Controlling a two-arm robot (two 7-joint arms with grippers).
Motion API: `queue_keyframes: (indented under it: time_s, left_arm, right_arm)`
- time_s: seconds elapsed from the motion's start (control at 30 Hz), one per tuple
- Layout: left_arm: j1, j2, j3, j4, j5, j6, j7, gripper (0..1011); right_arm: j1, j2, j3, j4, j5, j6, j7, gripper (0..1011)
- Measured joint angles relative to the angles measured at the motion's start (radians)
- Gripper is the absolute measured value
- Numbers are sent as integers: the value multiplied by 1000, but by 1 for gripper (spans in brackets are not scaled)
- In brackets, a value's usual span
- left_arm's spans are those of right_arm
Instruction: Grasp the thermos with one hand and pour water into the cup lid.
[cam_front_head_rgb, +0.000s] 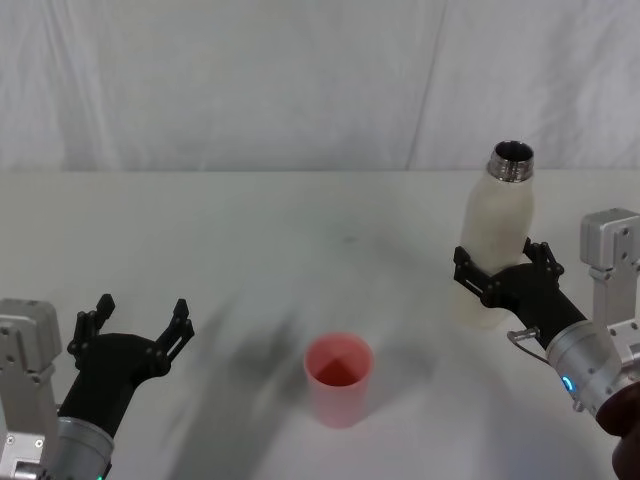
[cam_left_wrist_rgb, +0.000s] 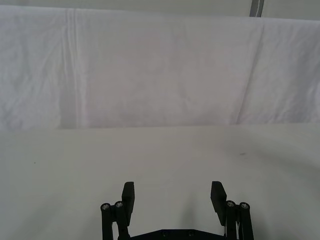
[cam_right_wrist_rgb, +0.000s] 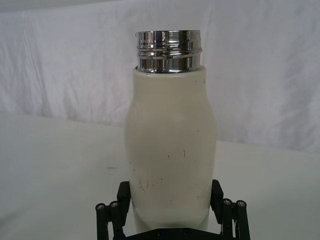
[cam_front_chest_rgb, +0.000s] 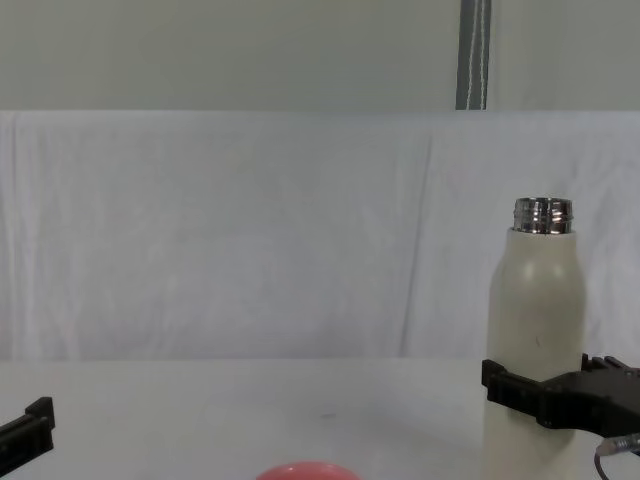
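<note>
The thermos (cam_front_head_rgb: 497, 230) is a tall cream-white bottle with an open steel neck, standing upright on the table at the right. My right gripper (cam_front_head_rgb: 503, 262) is open around its lower body, one finger on each side, close against the wall. The right wrist view shows the thermos (cam_right_wrist_rgb: 170, 140) filling the gap between the fingers (cam_right_wrist_rgb: 125, 192). The cup lid (cam_front_head_rgb: 338, 378) is a small pink-red cup, upright near the front middle, left of the thermos. My left gripper (cam_front_head_rgb: 142, 312) hovers open at the front left with nothing between its fingers (cam_left_wrist_rgb: 129, 192).
A white cloth hangs as a backdrop (cam_front_chest_rgb: 250, 230) behind the table. Bare table lies between the cup lid and the thermos and across the far half. In the chest view the cup lid's rim (cam_front_chest_rgb: 305, 470) peeks in at the bottom edge.
</note>
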Motion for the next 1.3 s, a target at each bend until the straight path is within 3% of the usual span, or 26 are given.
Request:
queue_keyframes:
  time_s: [1.3]
  left_arm:
    - [0, 0, 0, 0, 0, 0, 0, 1001]
  right_arm:
    - [-23, 14, -1, -15, 16, -2, 16, 1000]
